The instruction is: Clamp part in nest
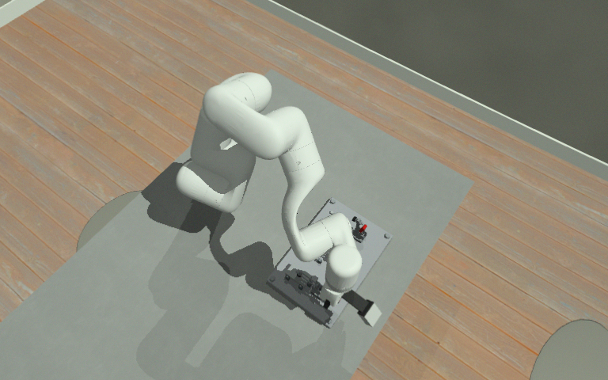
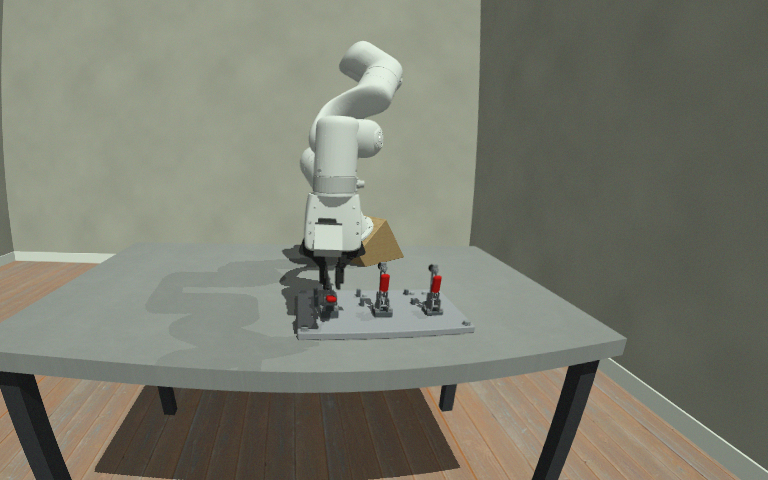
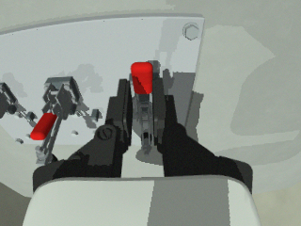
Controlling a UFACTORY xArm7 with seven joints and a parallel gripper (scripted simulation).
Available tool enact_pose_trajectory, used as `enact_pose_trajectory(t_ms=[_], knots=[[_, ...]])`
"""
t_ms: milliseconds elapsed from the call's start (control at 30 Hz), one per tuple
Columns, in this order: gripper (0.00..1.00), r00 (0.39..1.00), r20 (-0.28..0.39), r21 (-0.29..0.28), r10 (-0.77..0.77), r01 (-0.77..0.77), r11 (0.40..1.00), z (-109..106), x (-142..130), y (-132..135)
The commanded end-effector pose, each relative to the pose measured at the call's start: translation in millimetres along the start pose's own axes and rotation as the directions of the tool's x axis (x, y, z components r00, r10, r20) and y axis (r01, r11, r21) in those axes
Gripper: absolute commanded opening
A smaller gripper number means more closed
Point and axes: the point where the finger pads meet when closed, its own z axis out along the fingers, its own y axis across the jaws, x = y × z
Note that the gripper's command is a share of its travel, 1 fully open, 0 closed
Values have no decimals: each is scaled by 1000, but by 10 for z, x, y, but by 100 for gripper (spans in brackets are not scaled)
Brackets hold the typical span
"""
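My gripper (image 2: 331,286) (image 3: 141,92) is pointed down over the clamp at the left end of the fixture plate (image 2: 412,324) (image 3: 28,52). Its fingers stand a narrow gap apart, with nothing plainly held. That clamp's red handle (image 2: 330,299) (image 3: 142,75) is folded low toward the exterior camera, just below the fingertips. Grey linkage shows below the gap in the wrist view. Whether this clamp is locked cannot be told. The middle clamp's red handle (image 2: 384,282) and the far clamp's red handle (image 2: 436,284) (image 1: 362,229) stand up, their bars raised. The part cannot be made out; the gripper and shadow hide much of the left nest.
The other two clamps stand along the plate in the exterior view, the middle one close beside the gripper. Bolt heads stand at the plate's corners, one (image 3: 190,31) near the left clamp. A brown box-like shape (image 2: 383,240) shows behind the gripper. Arm shadow covers the plate's left end.
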Motion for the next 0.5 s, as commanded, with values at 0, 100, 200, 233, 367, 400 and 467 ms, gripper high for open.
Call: enact_pose_trajectory(t_ms=[0, 100, 200, 233, 367, 400, 467], knots=[[0, 1000, -4, 0, 0, 0, 1000, -13, 13, -1], [0, 1000, -4, 0, 0, 0, 1000, -13, 13, -1], [0, 1000, -4, 0, 0, 0, 1000, -13, 13, -1], [0, 1000, -4, 0, 0, 0, 1000, -13, 13, -1], [0, 1000, -4, 0, 0, 0, 1000, -13, 13, -1], [0, 1000, -4, 0, 0, 0, 1000, -13, 13, -1], [0, 1000, -4, 0, 0, 0, 1000, -13, 13, -1]])
